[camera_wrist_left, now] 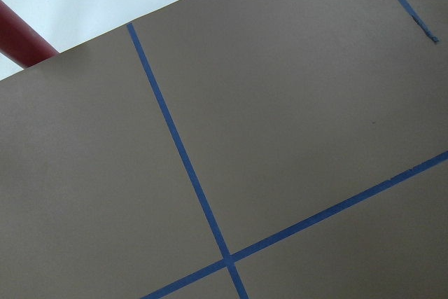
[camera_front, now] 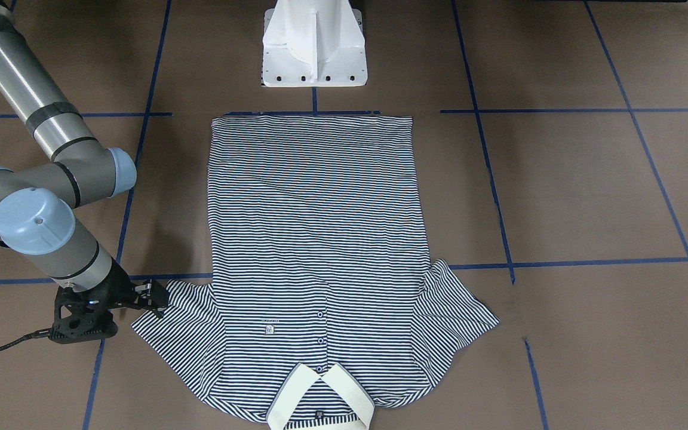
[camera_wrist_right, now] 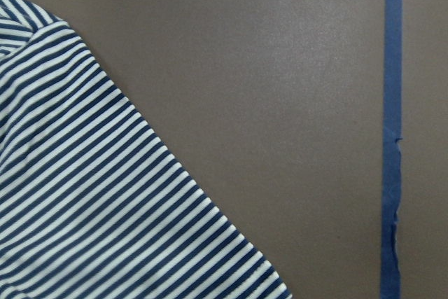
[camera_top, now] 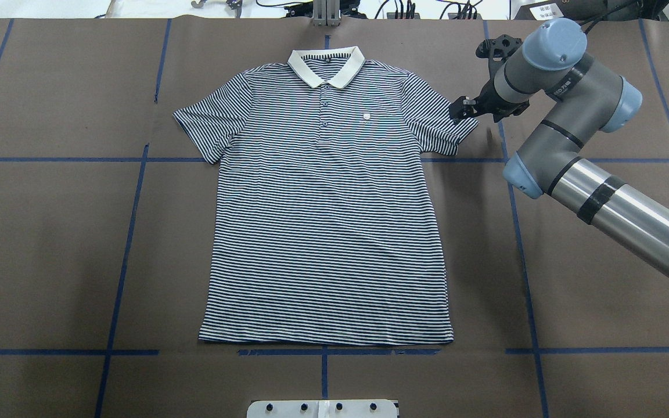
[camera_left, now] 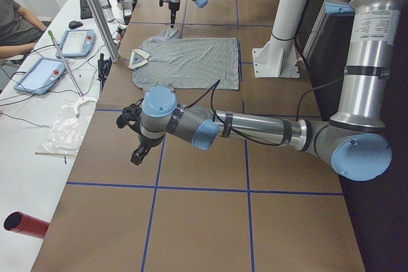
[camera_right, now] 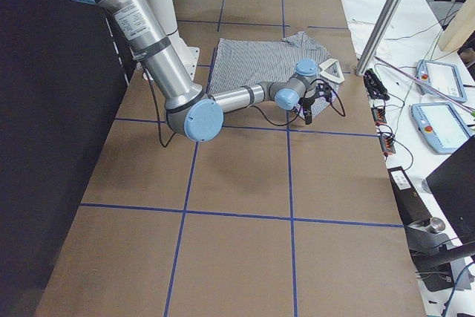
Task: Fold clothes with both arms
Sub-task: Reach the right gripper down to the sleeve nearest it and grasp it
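My black right gripper (camera_top: pixel 457 110) has the navy-and-white striped polo shirt's (camera_top: pixel 328 203) sleeve hem at its jaws; their gap, and my left gripper's (camera_left: pixel 136 155), I can't tell.

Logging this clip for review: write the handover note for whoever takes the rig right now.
Right end effector: at the outer edge of the polo shirt sleeve on the robot's right. Open or shut is unclear; the sleeve lies flat.
Left end effector: over bare table, well away from the shirt; state unclear.
Shirt: spread flat, front up, collar away from the robot.
Done: no fold.
Left: every fold.
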Available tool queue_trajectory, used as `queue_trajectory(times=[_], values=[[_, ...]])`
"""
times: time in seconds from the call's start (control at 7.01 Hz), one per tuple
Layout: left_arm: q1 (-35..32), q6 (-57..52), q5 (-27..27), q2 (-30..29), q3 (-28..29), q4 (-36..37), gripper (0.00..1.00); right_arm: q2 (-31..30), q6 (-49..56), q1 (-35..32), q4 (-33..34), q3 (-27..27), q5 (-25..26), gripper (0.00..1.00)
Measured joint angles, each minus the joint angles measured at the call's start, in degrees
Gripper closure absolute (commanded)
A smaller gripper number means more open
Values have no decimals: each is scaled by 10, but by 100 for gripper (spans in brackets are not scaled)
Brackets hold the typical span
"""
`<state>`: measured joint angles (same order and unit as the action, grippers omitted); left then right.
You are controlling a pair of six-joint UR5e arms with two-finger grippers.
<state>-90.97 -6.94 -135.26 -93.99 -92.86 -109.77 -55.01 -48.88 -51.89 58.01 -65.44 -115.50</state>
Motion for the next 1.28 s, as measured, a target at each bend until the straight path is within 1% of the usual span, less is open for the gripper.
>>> queue_trajectory(times=[0.14,0.29,0.43,0.57,0.86,1.0,1.28], values=[[0,0,0,0,0,0,0,4,0,1,0,9,1,2],[0,0,-1,0,0,0,0,5,0,3,0,16,2,7],[0,0,-1,0,0,0,0,6,0,5,0,21,4,20],[0,-1,-1,0,0,0,0,8,0,5,0,23,4,44],[0,-1,-1,0,1,1,0,11,8,6,2,24,3,86],[0,-1,-1,1,0,1,0,12,14,5,2,24,2,100],[0,-1,-1,1,-3,1,0,14,24,3,3,24,1,100]])
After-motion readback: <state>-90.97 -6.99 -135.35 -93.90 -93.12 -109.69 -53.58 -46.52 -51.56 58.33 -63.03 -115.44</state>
